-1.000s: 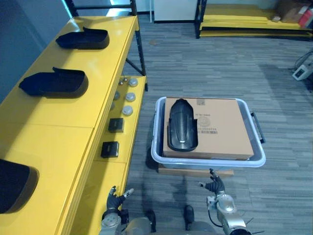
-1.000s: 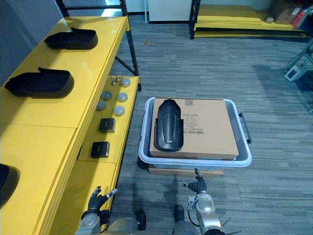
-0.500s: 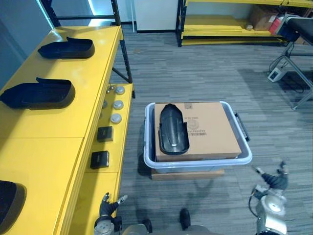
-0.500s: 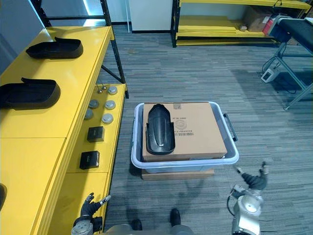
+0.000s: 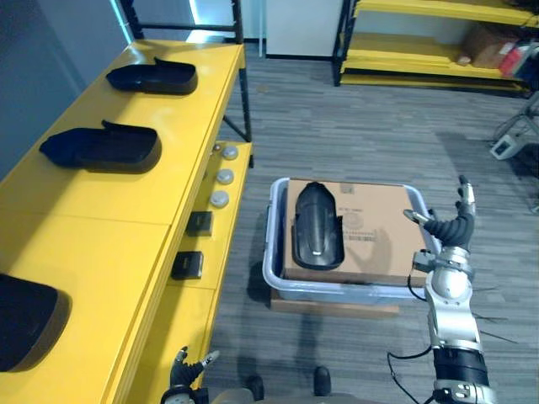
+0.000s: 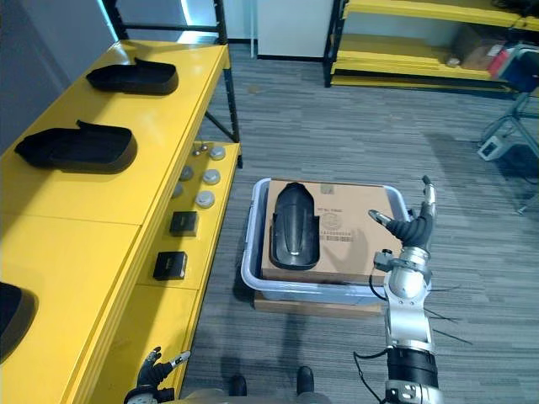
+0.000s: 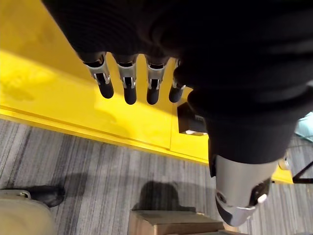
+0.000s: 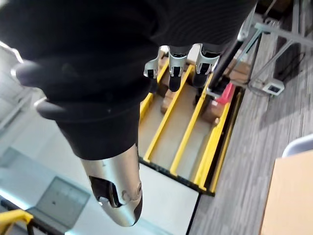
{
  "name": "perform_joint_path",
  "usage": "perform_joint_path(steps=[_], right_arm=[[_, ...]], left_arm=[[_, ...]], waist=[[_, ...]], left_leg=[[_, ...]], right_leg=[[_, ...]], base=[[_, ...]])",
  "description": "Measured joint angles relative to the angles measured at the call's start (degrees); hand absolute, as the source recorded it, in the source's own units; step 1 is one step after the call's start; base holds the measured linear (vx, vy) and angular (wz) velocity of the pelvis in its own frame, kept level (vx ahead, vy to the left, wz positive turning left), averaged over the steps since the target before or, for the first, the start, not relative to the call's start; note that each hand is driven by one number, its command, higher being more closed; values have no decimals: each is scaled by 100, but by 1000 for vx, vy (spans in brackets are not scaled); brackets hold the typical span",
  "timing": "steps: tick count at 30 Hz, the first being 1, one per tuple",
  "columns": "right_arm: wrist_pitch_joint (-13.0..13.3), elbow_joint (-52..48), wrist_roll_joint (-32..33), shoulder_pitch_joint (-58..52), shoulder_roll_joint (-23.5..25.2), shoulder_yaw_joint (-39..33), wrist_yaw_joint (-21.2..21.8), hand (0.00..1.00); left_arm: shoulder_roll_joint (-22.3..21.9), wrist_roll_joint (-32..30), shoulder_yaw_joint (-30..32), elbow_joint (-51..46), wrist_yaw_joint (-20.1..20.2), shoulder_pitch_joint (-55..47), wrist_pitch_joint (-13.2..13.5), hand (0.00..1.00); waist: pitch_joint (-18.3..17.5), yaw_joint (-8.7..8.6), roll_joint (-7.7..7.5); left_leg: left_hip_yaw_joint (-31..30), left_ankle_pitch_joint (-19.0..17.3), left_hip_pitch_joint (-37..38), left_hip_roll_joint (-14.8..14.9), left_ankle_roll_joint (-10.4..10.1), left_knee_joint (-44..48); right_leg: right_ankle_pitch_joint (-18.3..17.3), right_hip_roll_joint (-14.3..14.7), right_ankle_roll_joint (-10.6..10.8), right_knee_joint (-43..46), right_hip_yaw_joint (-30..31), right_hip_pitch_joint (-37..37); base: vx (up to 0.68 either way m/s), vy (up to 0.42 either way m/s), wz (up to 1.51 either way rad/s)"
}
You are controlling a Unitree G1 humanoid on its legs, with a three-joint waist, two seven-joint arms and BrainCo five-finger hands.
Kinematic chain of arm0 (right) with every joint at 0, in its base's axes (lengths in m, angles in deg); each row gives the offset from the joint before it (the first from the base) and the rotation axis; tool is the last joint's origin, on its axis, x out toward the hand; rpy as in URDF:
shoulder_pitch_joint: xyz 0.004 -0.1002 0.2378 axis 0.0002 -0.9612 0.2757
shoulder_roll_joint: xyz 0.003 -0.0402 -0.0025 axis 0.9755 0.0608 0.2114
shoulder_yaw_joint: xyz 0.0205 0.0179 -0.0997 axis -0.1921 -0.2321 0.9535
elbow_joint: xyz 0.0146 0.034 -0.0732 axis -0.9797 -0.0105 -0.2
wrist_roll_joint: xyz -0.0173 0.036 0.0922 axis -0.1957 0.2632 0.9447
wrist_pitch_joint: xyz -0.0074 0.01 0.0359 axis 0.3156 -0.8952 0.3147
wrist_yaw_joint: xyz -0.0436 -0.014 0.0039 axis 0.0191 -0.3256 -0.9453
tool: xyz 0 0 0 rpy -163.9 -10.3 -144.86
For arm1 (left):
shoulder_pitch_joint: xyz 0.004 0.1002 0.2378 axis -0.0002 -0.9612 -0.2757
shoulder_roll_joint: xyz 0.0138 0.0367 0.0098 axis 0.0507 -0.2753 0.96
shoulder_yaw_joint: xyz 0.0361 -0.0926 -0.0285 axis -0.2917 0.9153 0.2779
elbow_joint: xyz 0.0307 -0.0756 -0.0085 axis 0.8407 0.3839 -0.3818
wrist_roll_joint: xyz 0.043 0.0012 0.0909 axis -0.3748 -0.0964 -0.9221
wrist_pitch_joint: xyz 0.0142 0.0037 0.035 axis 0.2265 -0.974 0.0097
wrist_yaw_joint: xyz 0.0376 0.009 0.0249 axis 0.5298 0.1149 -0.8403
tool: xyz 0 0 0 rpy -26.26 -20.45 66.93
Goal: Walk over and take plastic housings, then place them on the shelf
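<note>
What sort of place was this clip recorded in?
Most likely a warehouse or factory storeroom: a long yellow shelf holding black plastic housings, more yellow racks along the far wall, and a plastic crate holding a cardboard box in the aisle.

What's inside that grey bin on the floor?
A cardboard box fills the bin, with a black housing lying on top. The box's contents and the bin's floor are covered.
</note>
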Motion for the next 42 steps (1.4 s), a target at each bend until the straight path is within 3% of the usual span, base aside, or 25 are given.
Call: perform_joint_path(steps=[6, 7, 14, 17, 18, 28, 39, 42], right_arm=[[-388, 979, -168, 773, 245, -55, -440, 0], [-454, 1140, -175, 891, 250, -92, -508, 0], [-614, 2603, -60, 1910, 86, -220, -664, 0], [-647, 3287, 50, 2395, -58, -232, -662, 0], [-662, 3342, 68, 2487, -58, -248, -692, 100], [-594, 3916, 470, 2941, -454, -140, -658, 100], [-495, 3850, 997, 2608, -219, 85, -253, 100], [-491, 3598, 1141, 2365, -225, 73, -247, 100]], left_arm=[[-11, 10, -47, -169, -126, 113, 46, 0], [-6, 15, -111, -253, -147, 116, 57, 0], [-2, 69, -291, -432, -283, 325, 120, 0], [4, 178, -561, -449, -376, 503, 165, 0], [0, 183, -616, -450, -398, 546, 182, 0], [28, 297, -848, -411, -403, 719, 179, 0], [32, 306, -864, -322, -364, 739, 159, 0], [45, 304, -881, -328, -350, 738, 155, 0]], waist=[[412, 75, 33], [498, 154, 50], [1014, 229, 101], [1204, 337, 131], [1288, 342, 138], [1400, 333, 46], [1402, 332, 21], [1375, 327, -23]], left_leg=[[-203, 59, -366, -112, 69, 150], [-198, 59, -468, -129, 70, 214], [-326, 71, -956, -188, 90, 499], [-325, 93, -1122, -194, 122, 574], [-331, 101, -1131, -196, 136, 592], [-325, 298, -1203, -192, 125, 376], [-322, 433, -724, -121, 0, -30], [-339, 460, -659, -125, -15, -83]], right_leg=[[66, -106, 71, 2, -237, -176], [101, -124, 75, 3, -239, -248], [248, -171, 64, 88, -373, -583], [367, -167, 18, 89, -375, -720], [395, -167, 11, 91, -377, -716], [501, -158, -84, 153, -399, -913], [351, -92, -253, 160, -411, -634], [260, -105, -177, 202, -420, -602]], base=[[-36, 39, 24], [-54, 59, 5], [-69, 54, 10], [-85, 50, 0], [-49, 40, 3], [-16, 31, -1], [1, -7, -2], [4, -11, 2]])
